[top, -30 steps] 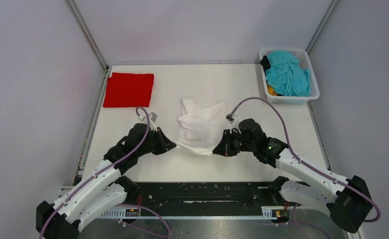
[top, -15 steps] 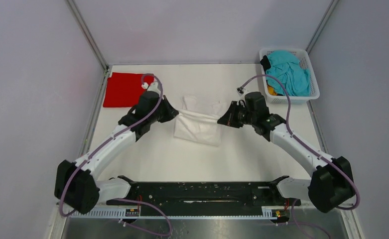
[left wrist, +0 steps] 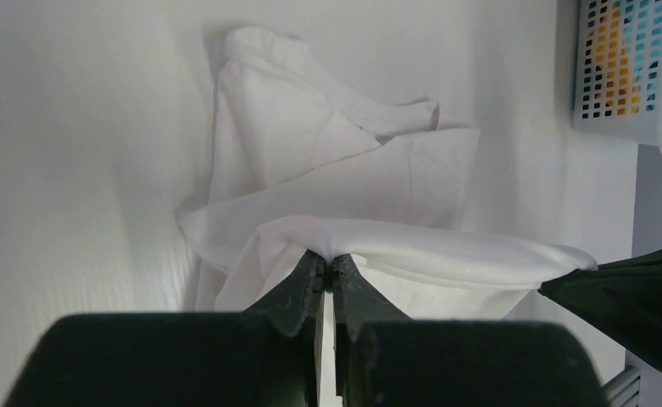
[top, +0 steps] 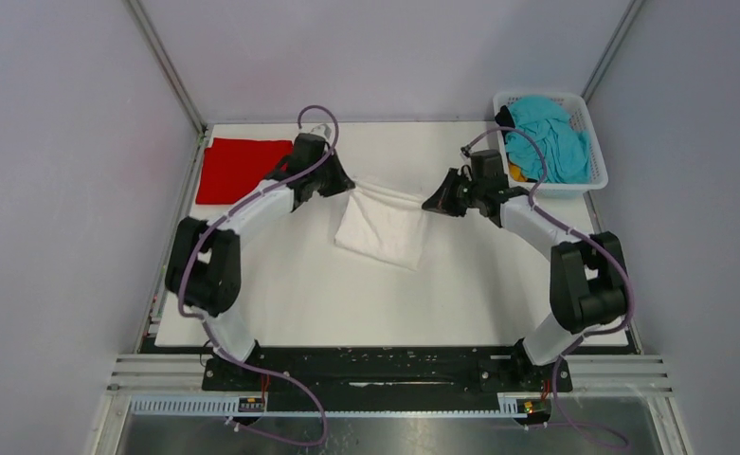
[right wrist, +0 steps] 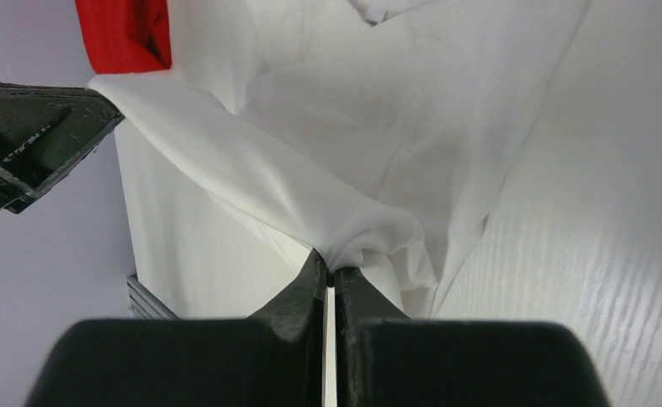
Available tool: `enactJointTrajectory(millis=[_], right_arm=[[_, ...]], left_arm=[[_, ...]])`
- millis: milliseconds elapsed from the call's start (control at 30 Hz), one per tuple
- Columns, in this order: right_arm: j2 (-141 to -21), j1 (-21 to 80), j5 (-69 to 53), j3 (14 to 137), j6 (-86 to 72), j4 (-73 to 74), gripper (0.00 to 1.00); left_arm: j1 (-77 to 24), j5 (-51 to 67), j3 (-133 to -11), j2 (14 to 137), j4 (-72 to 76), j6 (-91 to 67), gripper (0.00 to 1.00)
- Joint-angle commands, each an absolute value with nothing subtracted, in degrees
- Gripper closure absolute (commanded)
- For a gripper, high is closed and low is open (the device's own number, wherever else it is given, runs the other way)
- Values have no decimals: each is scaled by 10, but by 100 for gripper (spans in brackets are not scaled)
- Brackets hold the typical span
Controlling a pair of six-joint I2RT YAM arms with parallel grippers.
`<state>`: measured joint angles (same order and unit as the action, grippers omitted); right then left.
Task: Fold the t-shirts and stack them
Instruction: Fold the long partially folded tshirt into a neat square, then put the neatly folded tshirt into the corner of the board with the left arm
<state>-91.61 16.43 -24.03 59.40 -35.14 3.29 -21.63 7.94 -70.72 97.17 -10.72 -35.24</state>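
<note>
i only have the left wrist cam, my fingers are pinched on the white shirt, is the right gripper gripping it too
Observer: Yes. On the right wrist camera the right gripper is shut on a bunched fold of the white t-shirt.
Operator: anything folded already
Observer: A red t-shirt lies folded flat at the far left corner of the table, apart from the white one.
Operator: i see teal and orange through the basket wall, anything else in there
Observer: From above, the basket also shows a dark t-shirt at its far left corner, beside the teal t-shirt on top.
</note>
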Motion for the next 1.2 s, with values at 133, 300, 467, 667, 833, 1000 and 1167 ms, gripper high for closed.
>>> enactJointTrajectory(millis=[133,300,467,667,833,1000,1167], right_arm=[[-1041,101,-271,679,-368,-44,100],[-1152,83,-260,767,-377,-44,69],[-1197,73,-251,866,-365,11,1],[-1124,77,-252,784,-340,-20,1],[-1067,76,-259,700,-345,-47,1],[-1012,75,-261,645,-337,-44,1],[-951,75,-247,595,-322,-40,0]], left_arm=[[-199,79,-916,1162,-117,-320,100],[-193,85,-1040,1282,-142,-332,80],[-186,114,-1141,1318,-182,-331,10],[-186,120,-1034,1245,-142,-299,1],[-186,196,-1000,1252,-166,-250,1],[-186,214,-1039,1296,-251,-213,8],[-194,222,-1047,1316,-283,-196,17]])
